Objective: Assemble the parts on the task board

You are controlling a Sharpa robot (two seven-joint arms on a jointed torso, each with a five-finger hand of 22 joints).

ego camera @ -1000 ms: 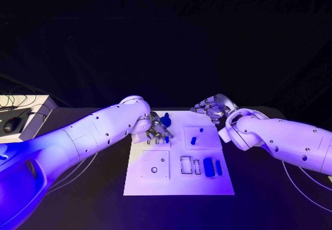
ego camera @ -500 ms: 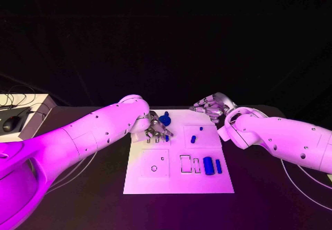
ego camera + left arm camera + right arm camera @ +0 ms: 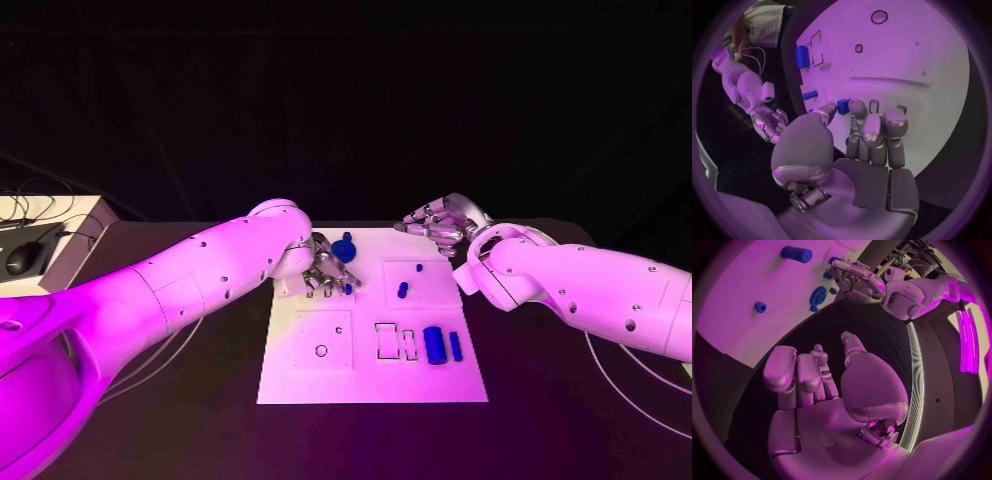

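Left robot hand is poised around a small blue part over the task board; right robot hand hangs spread beside it. Part looks light, rigid, slippery: grip its sides.

The left white arm reaches in over the white task board's far left corner, its silver many-fingered left hand palm-down there, fingers pointing toward the board's near edge. In the left wrist view a small blue part sits between its thumb and a fingertip. The right white arm bends at the board's far right corner; its silver right hand hovers just beyond that corner, fingers loosely curled, nothing in them.
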